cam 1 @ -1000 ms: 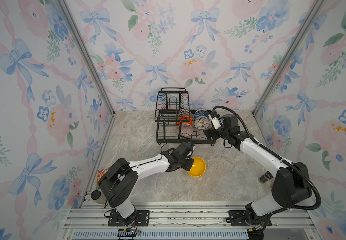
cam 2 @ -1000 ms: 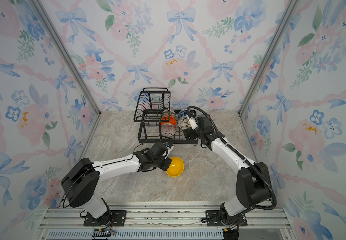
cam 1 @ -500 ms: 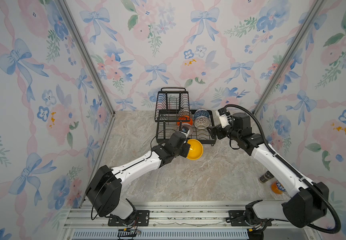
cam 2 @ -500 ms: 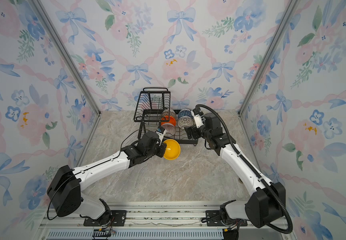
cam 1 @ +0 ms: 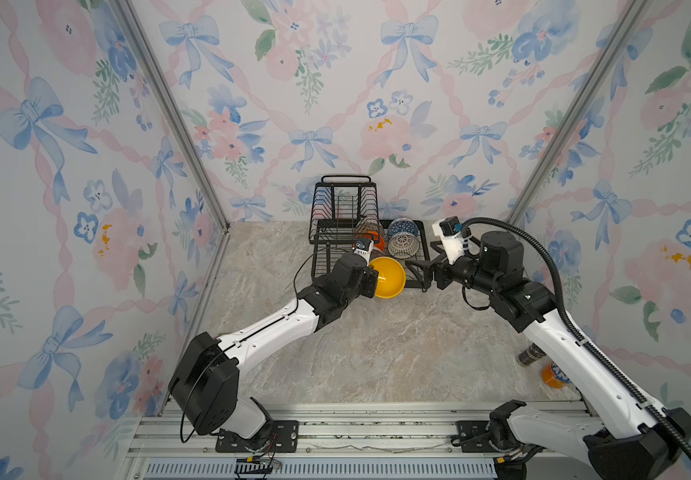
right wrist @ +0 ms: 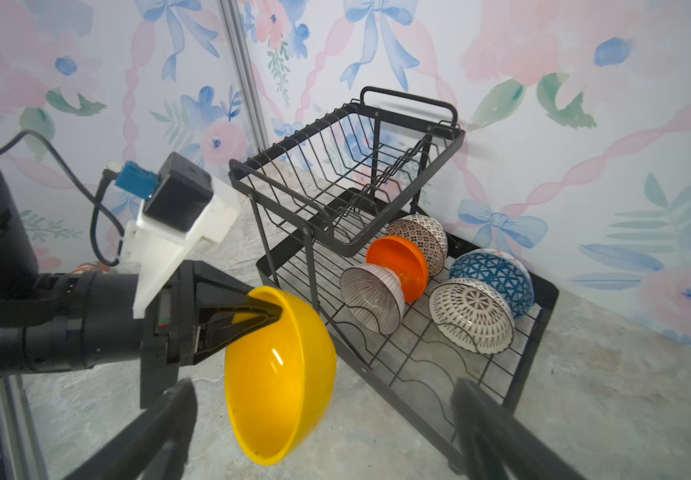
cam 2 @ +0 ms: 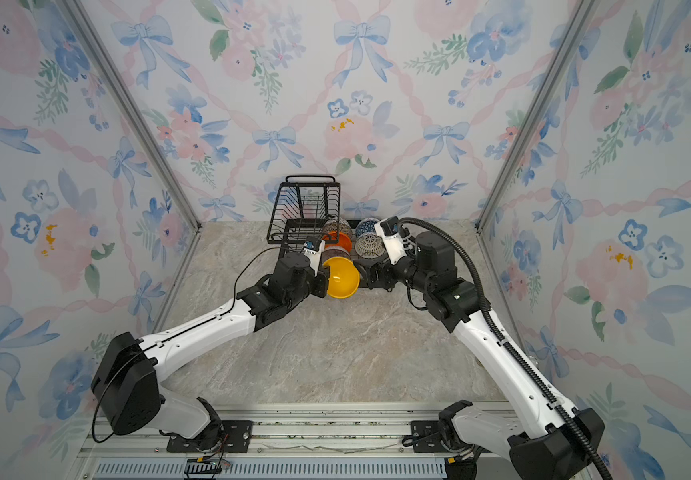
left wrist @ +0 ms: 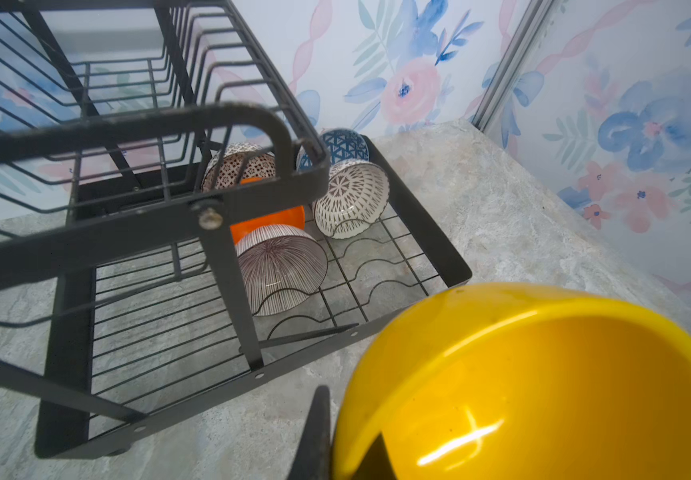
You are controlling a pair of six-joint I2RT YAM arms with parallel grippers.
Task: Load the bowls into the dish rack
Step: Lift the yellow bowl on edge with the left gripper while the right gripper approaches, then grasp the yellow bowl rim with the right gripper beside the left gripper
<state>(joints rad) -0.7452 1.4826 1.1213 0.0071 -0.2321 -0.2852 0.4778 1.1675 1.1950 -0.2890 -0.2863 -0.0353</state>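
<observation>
Partly hidden: the orange can (cam 1: 552,375) and a dark cylinder (cam 1: 530,356) beside it sit behind the right arm in a top view, and neither label can be read. In both top views the wrist and the bowl mask most of the left gripper (right wrist: 266,316). From the left wrist, the rack's upright and rail cross in front of the orange bowl (right wrist: 402,266). The orange bowl in turn covers part of the mosaic bowl (right wrist: 423,241).

Dish rack (right wrist: 544,303): the upper basket (right wrist: 293,215) holds nothing. The lower tray holds five bowls on edge. The striped bowl (right wrist: 370,299), the orange and the mosaic form one row. The lattice bowl (right wrist: 470,313) and the blue bowl (right wrist: 493,274) stand in the row beside it.

The yellow bowl (right wrist: 281,374) is outside the rack, at the tray's front edge and tipped on its side. The left gripper is clamped on its rim, one finger inside and one outside.

The right gripper (cam 1: 420,275) stands spread wide with nothing between its fingers. It is close to the yellow bowl but apart from it.
</observation>
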